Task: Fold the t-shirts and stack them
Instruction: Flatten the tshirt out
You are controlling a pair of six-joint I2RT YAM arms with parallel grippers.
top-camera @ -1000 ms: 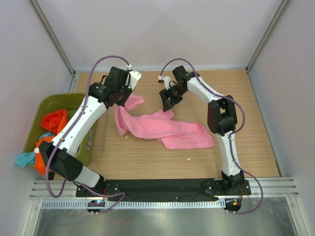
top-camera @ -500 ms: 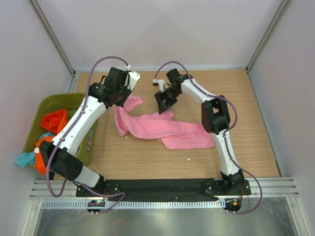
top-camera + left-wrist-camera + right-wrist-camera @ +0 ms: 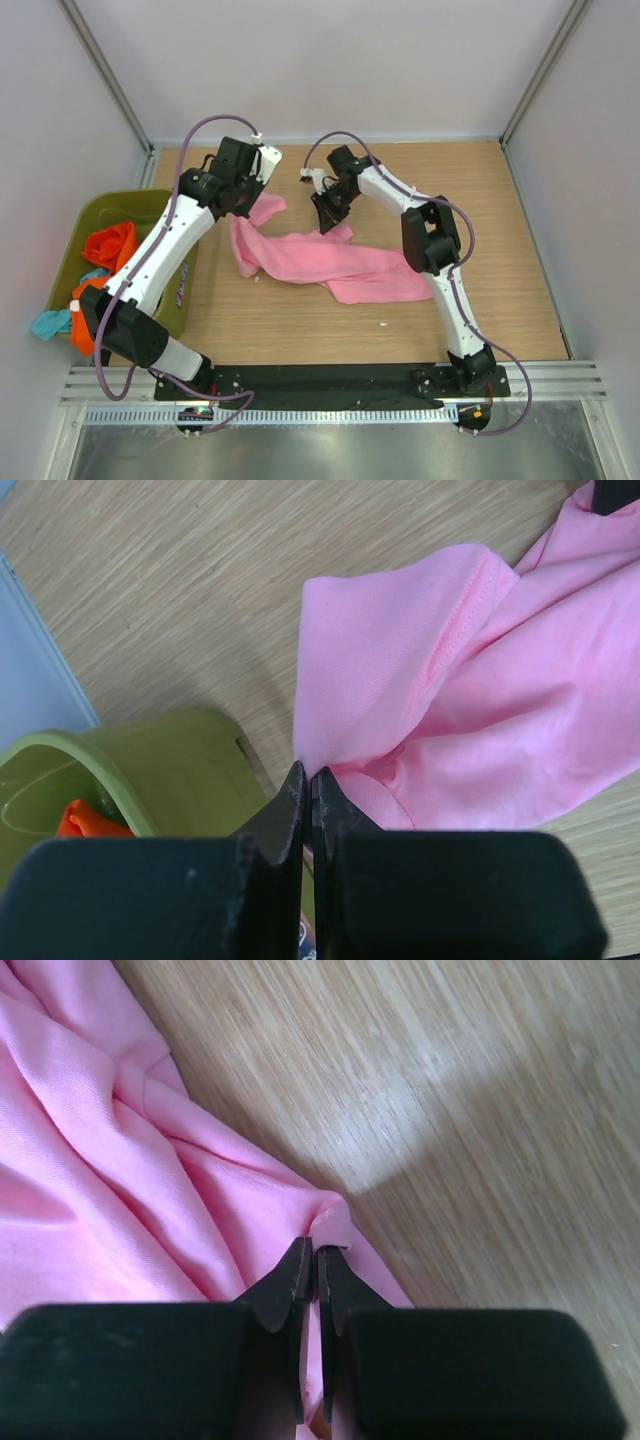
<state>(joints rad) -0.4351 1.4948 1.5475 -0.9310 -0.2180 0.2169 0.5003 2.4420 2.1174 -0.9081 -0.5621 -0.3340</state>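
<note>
A pink t-shirt [image 3: 335,262] lies crumpled across the middle of the wooden table. My left gripper [image 3: 243,207] is shut on its far-left edge, the pink cloth [image 3: 420,670] pinched at the fingertips beside the bin. My right gripper [image 3: 327,222] is shut on a fold at the shirt's upper edge, pink fabric [image 3: 120,1160] bunched between the fingertips. More t-shirts, orange [image 3: 110,245] and teal [image 3: 50,322], sit in and over the green bin.
A green bin [image 3: 90,215] stands at the left edge of the table, its rim [image 3: 150,750] close under my left gripper. White walls enclose the table on three sides. Bare wood [image 3: 500,200] lies to the right of the shirt.
My right gripper has moved left and down to the shirt's upper edge and closed on a fold. The left gripper has kept its grip and barely moved.
</note>
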